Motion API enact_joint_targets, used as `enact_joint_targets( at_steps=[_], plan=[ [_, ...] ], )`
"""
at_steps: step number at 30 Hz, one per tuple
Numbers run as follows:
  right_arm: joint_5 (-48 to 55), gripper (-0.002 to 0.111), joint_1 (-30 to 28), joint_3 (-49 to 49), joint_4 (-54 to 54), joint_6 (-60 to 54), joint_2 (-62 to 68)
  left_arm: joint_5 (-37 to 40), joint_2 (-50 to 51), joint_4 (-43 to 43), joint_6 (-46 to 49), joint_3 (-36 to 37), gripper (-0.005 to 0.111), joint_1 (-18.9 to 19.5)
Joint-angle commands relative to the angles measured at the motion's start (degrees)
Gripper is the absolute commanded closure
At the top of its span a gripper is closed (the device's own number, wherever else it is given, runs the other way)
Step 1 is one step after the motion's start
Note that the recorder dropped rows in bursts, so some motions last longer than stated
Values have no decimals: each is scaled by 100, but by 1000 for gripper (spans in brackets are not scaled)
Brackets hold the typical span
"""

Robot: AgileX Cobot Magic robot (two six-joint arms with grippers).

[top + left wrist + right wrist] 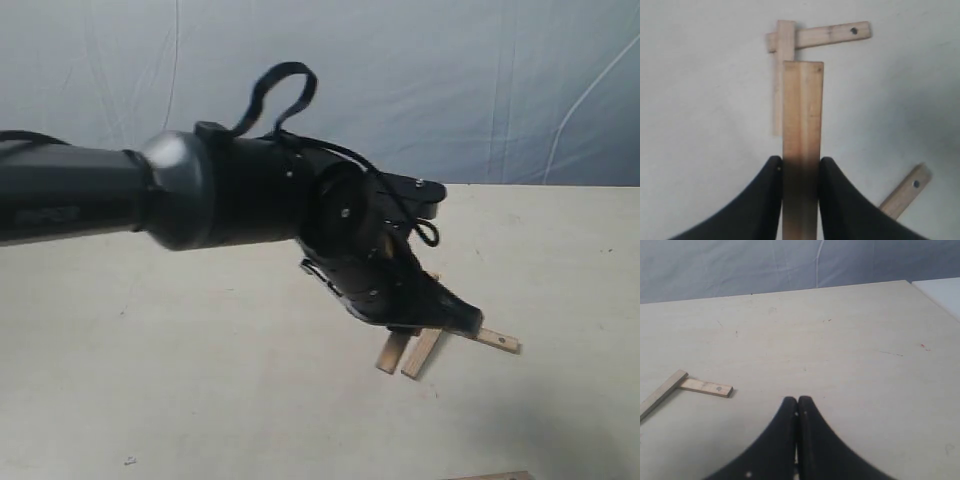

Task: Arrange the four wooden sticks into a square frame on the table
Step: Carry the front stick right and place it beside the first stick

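Left jaws clamp stick (802, 125) over L-corner (785, 39) on counter (150, 380); best shift to L-corner's holed end, parallel to its long leg. Right jaws pressed together, empty.

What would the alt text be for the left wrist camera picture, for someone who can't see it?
A black gripper clamps a wooden stick over a pale table. On the table, a second stick and a third stick overlap at one end in an L; a fourth stick lies apart, tilted.
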Motion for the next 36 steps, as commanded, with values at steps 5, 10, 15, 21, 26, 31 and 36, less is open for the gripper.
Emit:
enact_joint_targets(
  at_steps=[5, 10, 15, 21, 26, 31, 36],
  plan=[
    [-66, 109, -29, -4, -16, -7, -21, 384, 1501, -640, 453, -1595, 107, -329],
    [-66, 109, -29, -4, -16, -7, -21, 736, 2172, -757, 494, -2479, 107, -362],
    [-66, 109, -29, -4, -16, -7, -21, 948, 2652, -932, 468, -3042, 107, -385],
    [-66, 109, -29, -4, -16, -7, -21, 928, 2940, -876, 284, -3438, 107, -385],
    [-66, 109, -29, -4, -16, -7, -21, 1001, 3153, -800, 117, -3644, 107, -374],
    [-38, 109, -29, -4, -16, -7, -21, 991, 3262, -417, -233, -3840, 107, -364],
    [-38, 109, -29, -4, -16, -7, -21, 993, 3262, 46, -674, -3906, 107, -311]
  ],
)
